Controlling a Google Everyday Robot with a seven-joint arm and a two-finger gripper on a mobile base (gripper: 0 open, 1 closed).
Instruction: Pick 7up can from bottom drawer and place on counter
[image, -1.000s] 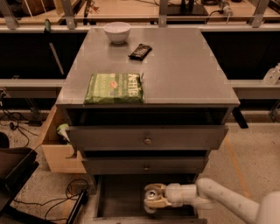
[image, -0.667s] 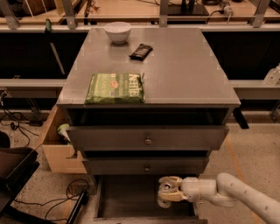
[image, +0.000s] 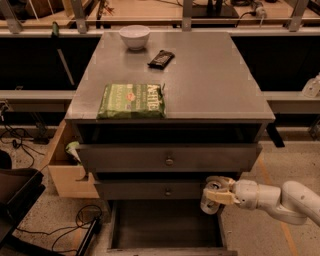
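The 7up can (image: 209, 205) sits pinched in the gripper (image: 218, 195), whose cream-coloured fingers (image: 223, 196) are closed against its sides, one over the upper body and one behind it. The can stands roughly upright, its silvery top showing above the fingers and its pale body hanging below them. It is off the floor of the bottom drawer (image: 165, 220) and hangs over that drawer's right side, close to the cabinet face and level with the right end of the middle drawer (image: 150, 191).

A second ago the can was low inside the drawer, near the middle of its width, with the gripper already around it. A little later it had risen slightly and shifted right. Now it is higher again and further right, up at the height of the middle drawer front. The white arm (image: 280, 200) reaches in from the lower right and has drawn back toward that side along with the can.

The bottom drawer stands pulled out toward the camera, just as it did before, and its dark floor shows. Above it the two knobbed drawers are unchanged; the top drawer (image: 167, 157) juts out a little further than the middle one. On the counter (image: 210, 80) nothing has moved: the green chip bag (image: 132, 100) lies near the front left edge, a dark wrapped bar (image: 161, 58) lies further back, and a white bowl (image: 134, 36) stands at the rear edge. A wooden box (image: 65, 170) sits against the cabinet's left side.
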